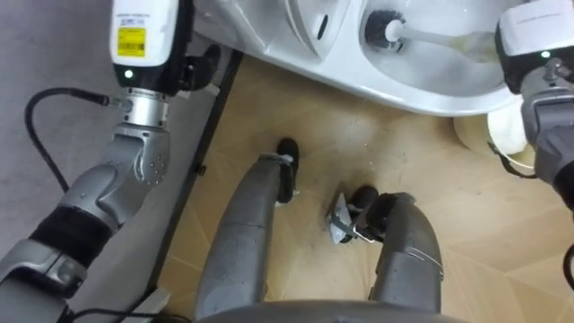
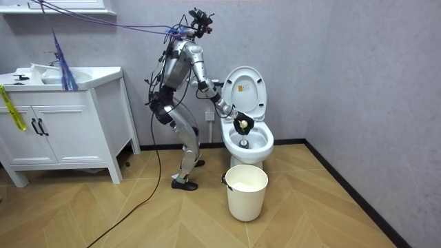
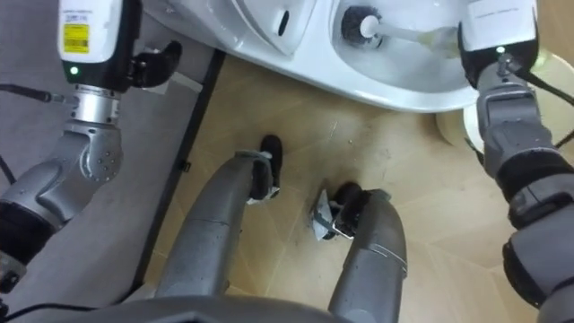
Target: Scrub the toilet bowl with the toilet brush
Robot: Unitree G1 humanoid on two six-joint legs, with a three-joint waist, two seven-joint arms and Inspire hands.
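While the right hand (image 2: 241, 125) grips the toilet brush (image 1: 395, 30), its head sits inside the toilet bowl (image 1: 430, 94) rim.

Light is bright and even (shadows soft).

Bucket: we see a round white plastic bucket (image 2: 247, 191) with a dark wire handle, upright on the floor near the middle of the room view.
Cabinet: a white vanity cabinet (image 2: 62, 134) with dark door handles stands against the wall at the room view's left.
Cabinet top: we make out a blue bundle of cords hanging down from above.
Cabinet front: a yellow strip (image 2: 9, 105) hangs at its left corner.
Floor: light herringbone wooden floor (image 2: 310, 213).
Walls: plain grey walls (image 2: 372, 83).
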